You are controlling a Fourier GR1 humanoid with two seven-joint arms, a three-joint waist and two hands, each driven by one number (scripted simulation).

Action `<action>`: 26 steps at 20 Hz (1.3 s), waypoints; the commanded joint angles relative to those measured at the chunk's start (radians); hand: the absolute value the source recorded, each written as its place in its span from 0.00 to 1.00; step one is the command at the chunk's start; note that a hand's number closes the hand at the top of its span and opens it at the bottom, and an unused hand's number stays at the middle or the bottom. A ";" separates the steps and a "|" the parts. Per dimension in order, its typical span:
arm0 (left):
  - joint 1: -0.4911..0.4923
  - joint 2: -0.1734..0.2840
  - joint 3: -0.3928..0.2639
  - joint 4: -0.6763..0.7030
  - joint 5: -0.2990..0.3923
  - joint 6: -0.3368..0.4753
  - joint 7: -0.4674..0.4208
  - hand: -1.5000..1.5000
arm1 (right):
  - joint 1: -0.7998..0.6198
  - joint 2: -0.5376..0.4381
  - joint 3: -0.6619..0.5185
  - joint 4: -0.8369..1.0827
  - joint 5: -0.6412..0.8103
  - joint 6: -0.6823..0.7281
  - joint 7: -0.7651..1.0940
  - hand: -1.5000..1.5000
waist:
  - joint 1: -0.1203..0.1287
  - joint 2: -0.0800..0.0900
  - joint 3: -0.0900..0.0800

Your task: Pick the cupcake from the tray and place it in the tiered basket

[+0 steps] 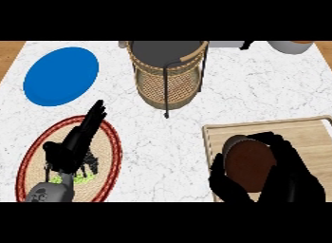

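On the wooden tray (316, 142) at the right of the marble tabletop (267, 90), the right hand (288, 180) is wrapped around the cupcake (249, 163), whose round brown top faces up. The fingers (284, 147) curl over its far and right sides while the thumb (225, 187) presses in from the near left, so the hand is clamped on the cupcake. Whether the cake has left the tray surface I cannot tell.

The tiered basket (167, 78) stands well apart from the tray, toward the back and middle of the tabletop, its wicker bowl hung in a dark wire frame with a post coming down in front. The left hand (74, 147) rests over a red-rimmed woven plate (109, 133) at the left, fingers straight and spread, holding nothing. A blue plate (60, 76) lies behind it.

The main risks, as I judge them, lie in the carry. The cupcake is wide for the grasp and held mostly at its rim, so it could tip or slip out on the way to the basket. The frame's post and upper tier crowd the basket's opening; a low approach could knock the stand, or catch the cake on the wicker edge. Releasing too high could also land it on its side.
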 commanded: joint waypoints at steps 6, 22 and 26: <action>-0.006 -0.007 -0.013 0.003 -0.011 -0.013 -0.014 0.50 | -0.411 0.015 -0.140 0.066 -0.078 0.164 0.281 1.00 | 0.039 0.010 -0.001; -0.042 -0.032 -0.038 0.013 -0.027 -0.019 0.006 0.50 | -1.042 0.015 -0.612 0.804 -0.362 0.060 0.138 1.00 | 0.076 0.020 0.001; -0.058 -0.043 -0.037 0.036 -0.034 -0.013 -0.004 0.50 | -1.125 0.015 -0.675 1.009 -0.377 -0.045 0.075 1.00 | 0.075 0.025 0.001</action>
